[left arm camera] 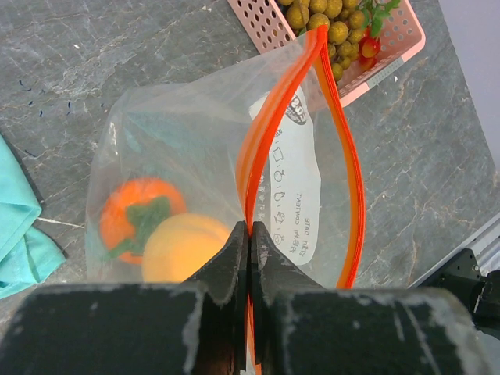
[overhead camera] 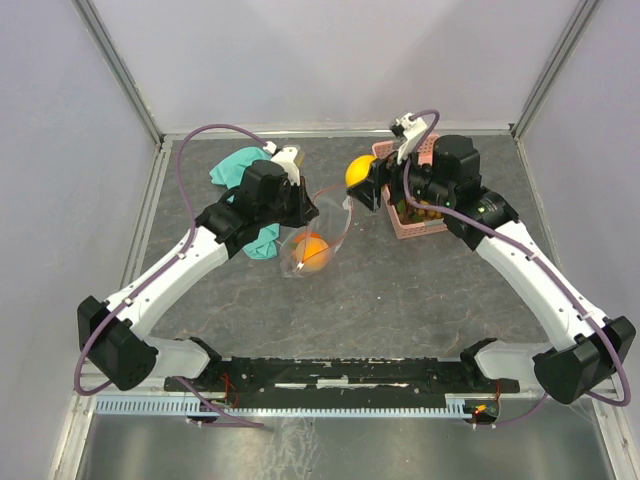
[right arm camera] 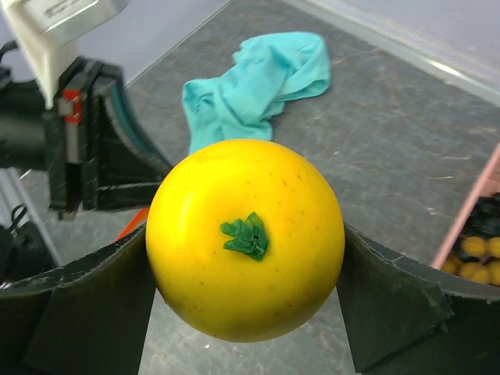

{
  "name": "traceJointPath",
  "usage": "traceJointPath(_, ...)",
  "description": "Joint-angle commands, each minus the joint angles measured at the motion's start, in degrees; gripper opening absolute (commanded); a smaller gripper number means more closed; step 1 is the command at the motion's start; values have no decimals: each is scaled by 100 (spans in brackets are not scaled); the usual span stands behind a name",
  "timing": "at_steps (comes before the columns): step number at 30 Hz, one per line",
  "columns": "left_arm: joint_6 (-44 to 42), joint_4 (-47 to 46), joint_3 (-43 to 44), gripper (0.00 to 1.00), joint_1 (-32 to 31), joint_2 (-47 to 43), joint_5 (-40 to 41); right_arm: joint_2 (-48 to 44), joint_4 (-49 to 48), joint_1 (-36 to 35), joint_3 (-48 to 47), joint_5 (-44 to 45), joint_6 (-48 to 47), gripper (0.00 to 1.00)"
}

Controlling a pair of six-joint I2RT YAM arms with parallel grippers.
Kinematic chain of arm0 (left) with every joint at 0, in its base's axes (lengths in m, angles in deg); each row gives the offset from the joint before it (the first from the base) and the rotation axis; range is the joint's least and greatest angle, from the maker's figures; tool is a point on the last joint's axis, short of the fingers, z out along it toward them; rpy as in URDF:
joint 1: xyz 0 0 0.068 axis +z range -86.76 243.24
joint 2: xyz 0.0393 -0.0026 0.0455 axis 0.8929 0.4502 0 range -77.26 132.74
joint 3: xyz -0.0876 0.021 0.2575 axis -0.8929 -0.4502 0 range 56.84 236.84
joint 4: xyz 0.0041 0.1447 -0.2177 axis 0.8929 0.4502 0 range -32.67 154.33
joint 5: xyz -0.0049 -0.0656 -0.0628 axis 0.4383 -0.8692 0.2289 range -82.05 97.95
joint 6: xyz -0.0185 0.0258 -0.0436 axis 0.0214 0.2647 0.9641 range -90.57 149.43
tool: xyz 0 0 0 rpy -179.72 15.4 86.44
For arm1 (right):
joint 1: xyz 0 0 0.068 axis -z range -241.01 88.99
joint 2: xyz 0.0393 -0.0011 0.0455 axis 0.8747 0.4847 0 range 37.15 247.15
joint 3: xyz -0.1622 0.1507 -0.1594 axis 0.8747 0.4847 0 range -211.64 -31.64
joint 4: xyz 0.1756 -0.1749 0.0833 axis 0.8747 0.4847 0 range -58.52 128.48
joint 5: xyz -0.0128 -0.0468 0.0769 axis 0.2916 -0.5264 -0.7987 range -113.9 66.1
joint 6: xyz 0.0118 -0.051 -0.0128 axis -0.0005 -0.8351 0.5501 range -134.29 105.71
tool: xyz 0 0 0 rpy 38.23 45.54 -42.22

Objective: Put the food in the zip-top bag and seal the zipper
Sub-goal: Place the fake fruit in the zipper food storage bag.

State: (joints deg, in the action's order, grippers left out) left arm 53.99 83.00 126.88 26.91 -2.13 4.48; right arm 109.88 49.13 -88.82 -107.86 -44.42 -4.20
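Right now the left gripper (left arm camera: 248, 234) has its fingers pinched tight on one lip of the zip-top bag (left arm camera: 172, 148), clamping the red-orange zipper (left arm camera: 269, 133) near its end so the mouth gapes in a long narrow leaf shape. The bag sits mid-table, and two orange fruits are inside it: one with a green calyx (left arm camera: 137, 215) and a paler one (left arm camera: 183, 246) touching it. The right gripper (overhead camera: 368, 185) hangs at about one o'clock from the bag mouth, its two fingers closed on either side of the yellow lemon (right arm camera: 244, 238), which bulges well past the pads. Behind it, at roughly two o'clock from the bag, the pink basket (overhead camera: 410, 228) holds the tan berry cluster (left arm camera: 328, 19) and small red cherry tomatoes. The teal cloth (overhead camera: 235, 165) lies at ten o'clock. My worry is the fit. The opening looks slim beside that round lemon, and only one lip is held, so the free lip could fold under the fruit and send it rolling onto the table. A push against the zipper might also tug the thin plastic out of the left fingers, or tip the bag and spill the oranges. The lemon's smooth skin could slip too.
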Motion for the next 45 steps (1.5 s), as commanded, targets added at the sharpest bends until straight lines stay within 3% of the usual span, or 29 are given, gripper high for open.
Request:
traceJointPath(1, 4, -335, 291, 3, 20, 73, -226, -91, -484, -227, 295, -735, 132, 80)
traceJointPath(6, 38, -331, 317, 3, 21, 127, -339, 109, -707, -547, 358, -1238, 209, 81)
traceJointPath(14, 49, -277, 328, 3, 20, 48, -250, 605, -962, -692, 544, -1299, 175, 81)
traceJointPath(24, 103, -220, 308, 3, 17, 10, -204, 886, -875, -692, 864, -469, -93, 89)
traceJointPath(30, 143, -222, 283, 3, 16, -15, -216, 1021, -702, -697, 666, 272, 34, 100)
traceJointPath(45, 442, -256, 226, 3, 21, 41, -224, 400, 106, -699, 244, 572, 319, 97)
